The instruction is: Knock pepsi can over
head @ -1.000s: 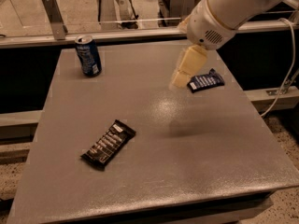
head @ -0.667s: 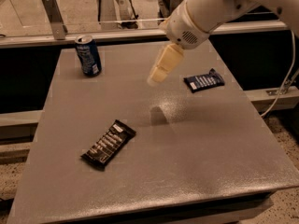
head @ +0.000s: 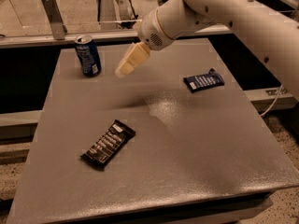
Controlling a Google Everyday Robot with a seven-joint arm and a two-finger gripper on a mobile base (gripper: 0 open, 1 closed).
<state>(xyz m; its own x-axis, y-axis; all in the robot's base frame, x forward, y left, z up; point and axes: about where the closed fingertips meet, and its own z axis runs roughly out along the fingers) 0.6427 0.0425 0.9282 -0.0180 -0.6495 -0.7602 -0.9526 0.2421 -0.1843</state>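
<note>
STEP: approach; blue aluminium pepsi can stands upright | TOOL: cream two-finger gripper open, empty, near the can, not touching | NEXT: sideways shove high on can wall, judged.

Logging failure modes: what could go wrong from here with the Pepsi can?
The pepsi can stands upright near the table's far left corner; a push from the gripper, hovering just right of it, might send it off the edge. A glancing touch might only slide it.
</note>
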